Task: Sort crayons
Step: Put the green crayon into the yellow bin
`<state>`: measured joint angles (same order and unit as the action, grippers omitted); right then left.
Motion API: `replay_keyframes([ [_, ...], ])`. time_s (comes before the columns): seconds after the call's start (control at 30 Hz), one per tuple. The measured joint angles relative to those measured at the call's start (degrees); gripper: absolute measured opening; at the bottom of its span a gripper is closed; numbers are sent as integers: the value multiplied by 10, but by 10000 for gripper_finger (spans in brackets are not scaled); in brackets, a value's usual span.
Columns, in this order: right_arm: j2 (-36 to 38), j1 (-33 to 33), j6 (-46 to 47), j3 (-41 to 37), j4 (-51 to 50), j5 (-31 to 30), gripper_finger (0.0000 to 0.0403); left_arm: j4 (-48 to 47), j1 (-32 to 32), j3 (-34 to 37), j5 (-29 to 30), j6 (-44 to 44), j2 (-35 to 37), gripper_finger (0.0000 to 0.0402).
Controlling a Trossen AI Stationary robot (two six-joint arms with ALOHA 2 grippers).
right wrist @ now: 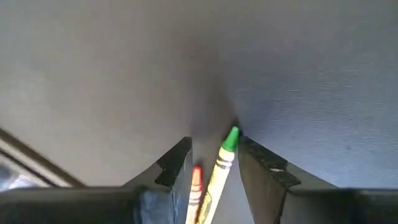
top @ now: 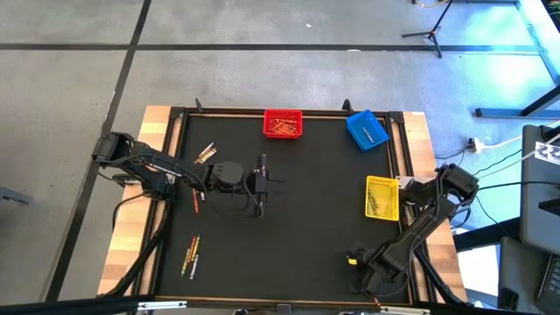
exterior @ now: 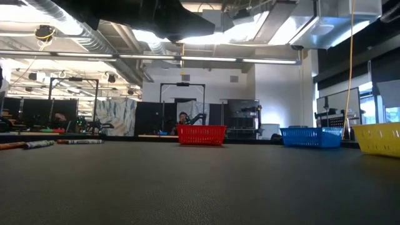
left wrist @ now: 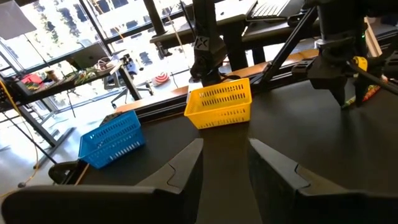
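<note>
My right gripper (right wrist: 211, 146) stands near the table's near right corner (top: 354, 259), pointing down at the black mat, open around two crayons. More crayons lie loose on the mat's left side, in groups far (top: 206, 155), middle (top: 196, 199) and near (top: 191, 254). The red bin (top: 283, 123) at the far edge holds several crayons. My left gripper (top: 273, 181) hovers over the mat's middle, open, with nothing between its fingers (left wrist: 225, 152). My right gripper has two crayons between its two open fingers: a green-tipped one in a yellow wrapper (right wrist: 221, 165) and a red one (right wrist: 196, 183) beside it. The fingers come from above. Whether the green tip touches the mat, I cannot tell.
The blue bin (top: 367, 129) stands at the far right corner and the yellow bin (top: 381, 197) at the right edge, just beyond my right arm. A raised black frame (top: 180, 122) borders the mat. Open mat lies between the two grippers.
</note>
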<state>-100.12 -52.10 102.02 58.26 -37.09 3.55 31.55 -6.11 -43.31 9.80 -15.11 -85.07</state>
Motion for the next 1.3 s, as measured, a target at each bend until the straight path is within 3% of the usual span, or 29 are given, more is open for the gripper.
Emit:
replay_keyframes([
  [0.33,-1,0,-10,0,-52,17,126,0,-1,0,-3,15,0,115],
  [0.73,-1,0,-52,-11,-44,30,123,0,-1,0,-3,16,0,115],
  [0.83,1,0,-70,-21,-37,41,102,0,-1,0,-3,16,0,115],
  [1.07,1,0,-129,-23,-40,45,12,0,-6,0,-3,16,0,115],
  [1.3,0,0,-170,-19,-50,46,13,-1,-7,0,-3,15,0,115],
])
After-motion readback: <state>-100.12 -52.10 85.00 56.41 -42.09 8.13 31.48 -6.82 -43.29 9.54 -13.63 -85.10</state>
